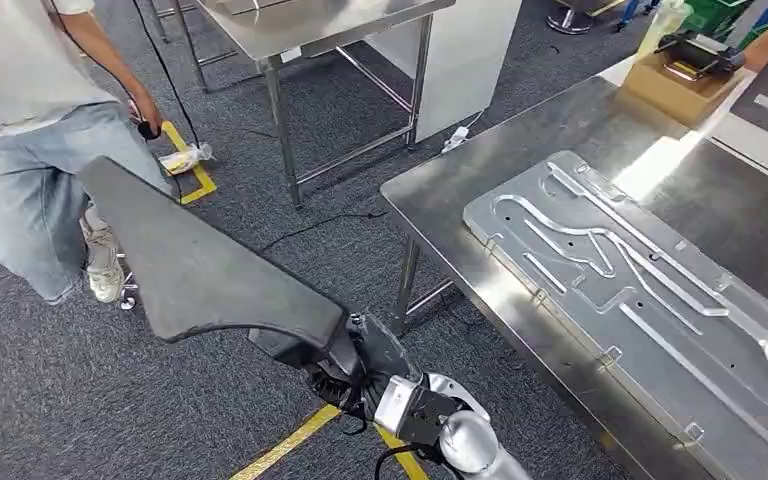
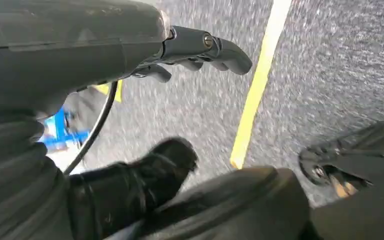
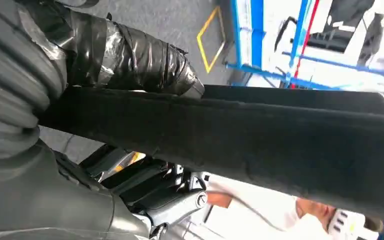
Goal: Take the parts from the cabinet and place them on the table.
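A long, flat dark grey part (image 1: 190, 260) hangs over the carpet left of the steel table (image 1: 480, 170). My right hand (image 1: 355, 365) grips it at its near end. In the right wrist view the part (image 3: 280, 135) is a black band, clamped between the taped thumb (image 3: 130, 55) and the dark fingers (image 3: 145, 180) of that hand (image 3: 30, 150). A large machined aluminium plate (image 1: 640, 270) lies on the table. My left hand (image 2: 80, 50) hangs over the floor holding nothing, its fingers (image 2: 205, 50) apart from the taped thumb (image 2: 145, 175).
A person in jeans (image 1: 30, 190) sits at the left, close to the part's far tip. A second steel table (image 1: 310, 30) stands behind. A cardboard box (image 1: 675, 85) sits on the far end of the right table. Yellow floor tape (image 1: 290, 440) runs under my arm.
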You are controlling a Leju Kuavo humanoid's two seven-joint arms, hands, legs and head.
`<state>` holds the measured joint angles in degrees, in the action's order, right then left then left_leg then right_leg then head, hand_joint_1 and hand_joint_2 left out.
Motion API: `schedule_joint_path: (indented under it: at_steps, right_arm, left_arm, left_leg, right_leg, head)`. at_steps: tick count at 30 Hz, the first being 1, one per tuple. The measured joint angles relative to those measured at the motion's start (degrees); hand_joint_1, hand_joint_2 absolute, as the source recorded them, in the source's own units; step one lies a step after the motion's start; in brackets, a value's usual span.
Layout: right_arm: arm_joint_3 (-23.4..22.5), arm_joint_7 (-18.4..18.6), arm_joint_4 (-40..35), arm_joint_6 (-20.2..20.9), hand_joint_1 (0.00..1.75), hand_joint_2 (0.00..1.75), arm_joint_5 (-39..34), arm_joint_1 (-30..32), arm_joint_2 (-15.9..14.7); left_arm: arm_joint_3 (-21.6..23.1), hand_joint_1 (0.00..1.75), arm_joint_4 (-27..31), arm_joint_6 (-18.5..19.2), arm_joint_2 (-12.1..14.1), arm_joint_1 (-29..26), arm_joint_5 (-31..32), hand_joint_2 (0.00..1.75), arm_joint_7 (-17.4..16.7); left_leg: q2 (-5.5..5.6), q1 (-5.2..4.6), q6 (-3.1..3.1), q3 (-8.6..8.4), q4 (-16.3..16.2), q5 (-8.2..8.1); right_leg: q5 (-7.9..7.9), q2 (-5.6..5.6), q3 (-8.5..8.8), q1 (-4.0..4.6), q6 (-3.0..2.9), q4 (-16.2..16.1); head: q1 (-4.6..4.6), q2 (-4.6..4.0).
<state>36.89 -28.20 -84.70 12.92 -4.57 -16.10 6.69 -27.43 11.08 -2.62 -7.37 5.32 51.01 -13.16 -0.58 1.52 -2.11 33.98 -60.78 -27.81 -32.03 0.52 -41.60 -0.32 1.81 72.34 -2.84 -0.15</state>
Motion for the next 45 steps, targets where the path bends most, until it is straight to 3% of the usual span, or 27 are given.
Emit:
schedule_joint_path:
  at_steps: [1,3,5,6,7,11,12,14,16,17,19,21,22,23,26,27,28,29,31,33,34,36,37,38,42,43,45]
  right_arm:
    - [0.00,0.02,0.09,0.00,1.59,1.75,0.00,0.03,-0.02]
    - [0.00,0.02,0.35,0.02,1.59,1.75,-0.02,0.05,-0.09]
    - [0.00,0.02,0.42,0.07,1.59,1.75,-0.04,0.02,-0.09]
    - [0.00,0.02,0.42,0.09,1.59,1.75,-0.09,-0.07,-0.09]
    - [0.02,0.04,0.42,0.11,1.59,1.75,-0.11,-0.27,-0.09]
    - [0.02,0.09,0.44,0.11,1.59,1.75,-0.37,-0.50,-0.09]
    - [0.04,0.11,0.44,0.13,1.59,1.75,-0.42,-0.37,-0.07]
    - [0.04,0.07,0.52,0.15,1.59,1.75,-0.48,-0.82,0.00]
    - [0.04,0.09,0.61,0.13,1.59,1.75,-0.48,-0.85,0.07]
    - [0.04,0.11,0.72,0.15,1.59,1.75,-0.48,-0.79,0.05]
    - [0.04,0.13,0.85,0.15,1.59,1.75,-0.48,-0.75,0.04]
    - [0.04,0.13,0.90,0.17,1.59,1.75,-0.48,-0.77,0.07]
    - [0.04,0.13,0.92,0.28,1.59,1.75,-0.48,-0.78,0.07]
    - [0.04,0.18,0.94,0.28,1.59,1.75,-0.48,-0.88,0.09]
    - [0.04,0.24,0.94,0.28,1.59,1.75,-0.48,-0.84,0.02]
    - [0.07,0.26,0.94,0.31,1.59,1.75,-0.48,-0.79,0.00]
    - [0.09,0.26,0.92,0.28,1.59,1.75,-0.48,-0.85,-0.02]
    - [0.09,0.31,0.94,0.28,1.59,1.75,-0.48,-1.02,-0.09]
    - [0.09,0.31,0.94,0.28,1.59,1.75,-0.50,-1.05,-0.09]
    - [0.11,0.42,1.01,0.26,1.59,1.75,-0.52,-0.89,-0.22]
    - [0.11,0.46,1.05,0.26,1.59,1.75,-0.50,-0.88,-0.30]
    - [0.11,0.48,1.05,0.11,1.59,1.75,-0.55,-0.93,-0.33]
    - [0.11,0.48,1.03,0.07,1.59,1.75,-0.57,-1.00,-0.33]
    - [0.13,0.52,1.03,0.02,1.59,1.75,-0.57,-1.10,-0.33]
    - [0.13,0.61,0.98,-0.07,1.59,1.75,-0.61,-1.03,-0.48]
    - [0.13,0.63,0.96,-0.09,1.59,1.75,-0.61,-0.94,-0.50]
    - [0.15,0.74,0.98,-0.20,1.59,1.75,-0.66,-1.31,-0.52]
  left_arm:
    - [-0.04,0.00,0.00,0.00,0.07,-0.10,-0.02,1.75,0.00]
    - [-0.15,0.00,0.00,-0.02,0.07,-0.08,-0.09,1.75,0.00]
    - [-0.24,0.00,0.00,-0.02,0.07,-0.07,-0.11,1.75,0.09]
    - [-0.24,0.00,0.00,-0.02,0.07,-0.07,-0.13,1.75,0.13]
    - [-0.28,0.00,0.00,0.00,0.02,-0.16,-0.20,1.75,0.15]
    - [-0.50,0.00,0.02,-0.02,0.00,0.07,-0.26,1.75,0.18]
    - [-0.52,0.00,0.00,-0.02,0.00,0.01,-0.26,1.75,0.17]
    - [-0.72,0.00,0.00,0.00,0.02,-0.08,-0.26,1.75,0.26]
    - [-0.83,0.00,0.00,0.00,0.02,-0.12,-0.26,1.75,0.26]
    - [-0.90,0.00,0.00,0.00,0.02,-0.20,-0.26,1.75,0.26]
    - [-1.09,0.00,0.00,0.00,0.02,-0.39,-0.26,1.75,0.22]
    - [-1.18,0.00,0.00,0.00,0.04,-0.50,-0.26,1.75,0.22]
    - [-1.20,0.00,0.00,0.00,0.04,-0.65,-0.26,1.75,0.22]
    - [-1.22,0.00,-0.02,0.02,-0.02,-0.55,-0.26,1.75,0.22]
    - [-1.25,0.00,-0.02,0.02,-0.02,-0.18,-0.26,1.75,0.20]
    - [-1.25,0.00,-0.02,0.04,-0.24,-0.20,-0.26,1.75,0.22]
    - [-1.27,0.00,-0.02,0.02,-0.15,-0.21,-0.26,1.75,0.24]
    - [-1.29,0.00,-0.02,0.02,-0.20,-0.18,-0.26,1.75,0.33]
    - [-1.31,0.00,-0.02,0.02,-0.24,-0.45,-0.26,1.75,0.31]
    - [-1.33,0.00,0.00,0.02,-0.17,-0.49,-0.26,1.75,0.31]
    - [-1.33,0.00,-0.02,0.00,-0.17,-0.44,-0.26,1.75,0.31]
    - [-1.36,0.00,-0.02,-0.04,-0.17,-0.41,-0.24,1.75,0.31]
    - [-1.36,0.00,-0.02,-0.04,-0.17,-0.46,-0.22,1.75,0.31]
    - [-1.40,0.00,0.00,-0.07,-0.20,-0.51,-0.17,1.75,0.33]
    - [-1.46,0.00,0.00,-0.11,-0.17,-0.32,-0.09,1.75,0.31]
    - [-1.51,0.00,0.00,-0.11,-0.13,-0.33,-0.07,1.75,0.33]
    - [-1.66,0.00,0.00,-0.11,-0.13,-0.40,-0.09,1.75,0.42]
  left_leg:
    - [-0.73,-0.02,-0.03,0.01,-0.01,-0.10]
    - [-2.01,-0.04,0.03,-0.18,-0.01,-0.35]
    - [-3.24,-0.09,0.21,-0.82,0.00,-0.78]
    - [-3.63,-0.11,0.39,-1.22,0.04,-1.01]
    - [-4.13,-0.34,0.67,-1.43,0.11,-1.21]
    - [-6.31,-0.64,1.97,-2.57,1.04,-1.51]
    - [-5.73,-0.33,2.24,-2.71,0.77,-2.06]
    - [-1.31,-0.34,2.21,-0.48,-4.48,-5.25]
    - [0.08,-0.35,2.37,4.01,-13.04,-8.80]
    - [0.16,-0.35,2.46,5.59,-15.60,-9.03]
    - [0.26,-0.25,2.60,4.86,-12.31,-5.04]
    - [1.97,0.01,2.69,1.44,-3.37,0.56]
    - [4.99,0.32,2.56,0.61,-1.32,0.27]
    - [5.33,0.33,2.37,0.34,-0.14,-0.10]
    - [3.77,-0.19,1.36,0.21,-0.28,0.09]
    - [2.90,0.36,0.88,-0.10,0.24,0.39]
    - [2.37,0.27,0.64,-0.39,0.52,0.42]
    - [1.62,0.19,0.11,-0.52,0.61,0.33]
    - [0.01,0.02,-0.07,-0.59,0.61,0.08]
    - [-1.40,0.00,-0.03,-0.72,0.59,-0.16]
    - [-2.12,0.00,0.05,-0.96,0.59,-0.36]
    - [-3.34,-0.02,0.33,-1.82,0.60,-0.90]
    - [-3.73,-0.08,0.57,-2.17,0.68,-1.16]
    - [-4.28,-0.54,1.02,-2.26,0.65,-1.45]
    - [-6.55,-0.78,2.21,-3.70,1.81,-1.99]
    - [-4.13,-0.41,2.34,-3.75,0.83,-2.63]
    - [-0.61,-0.38,2.23,-0.45,-5.78,-6.42]
  right_leg:
    - [-1.28,-0.17,-2.19,-0.15,0.14,3.94]
    - [0.33,-0.26,-2.88,-0.38,0.20,4.40]
    - [5.59,-1.21,1.71,-0.26,-0.38,-4.74]
    - [7.60,-3.20,4.40,0.10,-1.00,-9.71]
    - [6.39,-5.56,5.05,0.91,-1.43,-11.26]
    - [6.75,-2.80,5.07,1.19,-2.46,-12.20]
    - [7.32,-2.14,6.15,0.05,-2.80,-13.28]
    - [7.46,-1.07,6.52,0.21,-3.40,-13.87]
    - [7.29,0.28,6.54,0.38,-3.66,-13.79]
    - [7.23,1.14,6.54,0.46,-3.74,-13.68]
    - [7.02,3.07,6.64,0.36,-3.55,-13.29]
    - [6.47,4.64,6.58,0.13,-2.99,-12.36]
    - [6.12,5.09,6.15,0.07,-2.65,-11.84]
    - [5.87,5.80,5.55,0.44,-2.23,-10.96]
    - [6.39,7.36,5.26,-0.07,-1.26,-11.58]
    - [6.17,7.33,5.23,-0.06,-1.08,-11.42]
    - [5.52,3.77,4.91,0.34,-0.72,-10.25]
    - [3.83,1.51,3.33,0.25,-0.37,-7.22]
    - [0.20,0.01,-1.38,-0.14,0.14,1.46]
    - [0.20,-0.26,-3.68,-0.46,0.38,4.95]
    - [2.10,-0.41,-2.77,-0.48,0.34,2.83]
    - [7.29,-1.75,2.30,-0.31,-0.26,-6.83]
    - [8.09,-4.47,4.32,0.20,-0.89,-11.04]
    - [7.23,-5.78,4.71,1.25,-1.46,-11.80]
    - [7.55,-2.65,5.38,0.78,-2.74,-12.95]
    - [7.74,-2.06,5.83,0.45,-3.05,-13.55]
    - [7.72,-1.02,6.05,0.28,-3.69,-13.73]
  head:
    - [-0.02,0.00]
    - [-0.02,0.00]
    - [-0.02,0.00]
    - [-0.02,0.00]
    - [0.00,0.00]
    - [0.00,0.00]
    - [0.09,0.00]
    - [0.20,0.00]
    - [0.13,0.00]
    - [0.15,0.00]
    - [0.15,0.00]
    - [0.15,0.00]
    - [0.06,0.00]
    - [0.09,0.00]
    - [0.11,0.00]
    - [0.13,0.00]
    - [-0.09,0.00]
    - [-0.31,0.00]
    - [-0.28,0.00]
    - [-0.28,0.00]
    - [-0.31,0.00]
    - [-0.31,0.00]
    - [-0.33,0.00]
    - [-0.31,0.00]
    - [-0.24,0.00]
    - [-0.20,0.00]
    - [-0.09,0.00]
